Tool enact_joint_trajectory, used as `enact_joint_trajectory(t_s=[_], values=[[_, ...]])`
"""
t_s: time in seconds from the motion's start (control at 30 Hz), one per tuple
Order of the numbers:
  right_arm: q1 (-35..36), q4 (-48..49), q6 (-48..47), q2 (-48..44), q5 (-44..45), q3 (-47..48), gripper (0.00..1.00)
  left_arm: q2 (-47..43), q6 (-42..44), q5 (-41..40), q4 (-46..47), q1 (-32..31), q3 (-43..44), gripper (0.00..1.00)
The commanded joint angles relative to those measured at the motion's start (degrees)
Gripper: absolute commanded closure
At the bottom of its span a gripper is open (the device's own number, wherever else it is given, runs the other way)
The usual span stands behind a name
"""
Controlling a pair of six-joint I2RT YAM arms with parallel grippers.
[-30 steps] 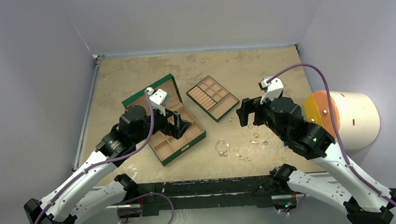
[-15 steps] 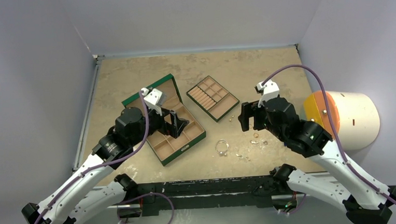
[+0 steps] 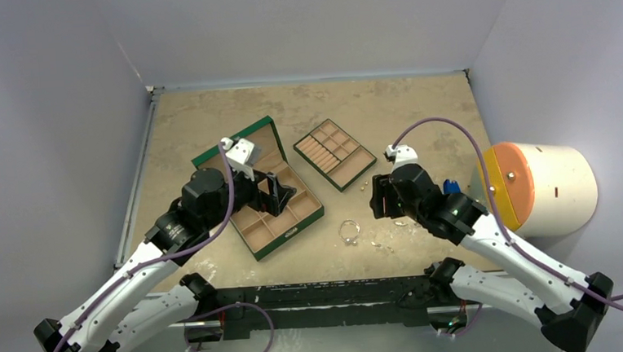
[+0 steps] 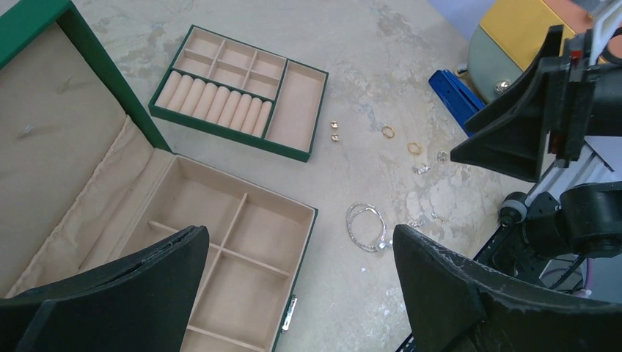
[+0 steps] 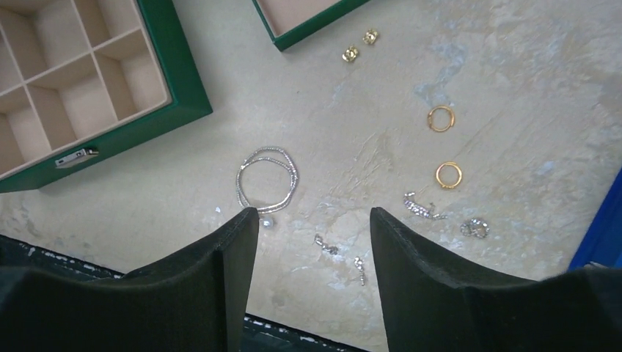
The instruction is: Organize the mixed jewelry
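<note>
The right gripper hangs low over the table with its jaws partly spread and nothing between them. Under the gap lies bare tabletop with two tiny silver pieces. The silvery hoop, a thin doubled loop, lies flat just beside the tip of the finger nearer the green box. It is outside the jaws and not gripped. Beyond the other finger lie two more silver pieces, and a little farther out two gold rings, one behind the other and apart. Two gold studs sit side by side just off the corner of the loose tray. All the jewelry is on the table, in the open patch between box, tray and right arm; none of it is in a compartment.

The blue tool lies at the far edge of that scatter, close to the outermost silver piece. Past it a big white cylinder with an orange-and-yellow end lies on its side.

The left gripper is spread wide and empty — it hovers above the divided lower half of the green box, whose lid lies open behind it. The tray sits apart from the box, beyond its far corner. Its row of ring rolls and its small cells show no jewelry.
</note>
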Motion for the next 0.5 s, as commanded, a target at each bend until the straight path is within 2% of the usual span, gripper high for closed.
enact_joint_trajectory(t_s=[0.0, 0.13, 0.3, 0.47], values=[[0.23, 5.70, 4.59, 1.93, -1.68, -2.32, 0.43, 0.37, -0.92, -0.28, 0.92, -0.11, 2.78, 0.03], [0.21, 9.84, 5.18, 4.30, -2.35, -4.34, 0.49, 0.49, -0.92, -0.83, 0.77, -0.10, 2.84, 0.03], [0.22, 16.08, 6.06, 9.13, -7.64, -7.82, 0.58, 0.60, -0.83, -1.63, 0.38, -0.10, 2.88, 0.03], [0.28, 20.71, 6.32, 12.92, -10.18, -10.27, 0.61, 0.86, -0.83, -1.78, 0.34, -0.13, 2.92, 0.03]])
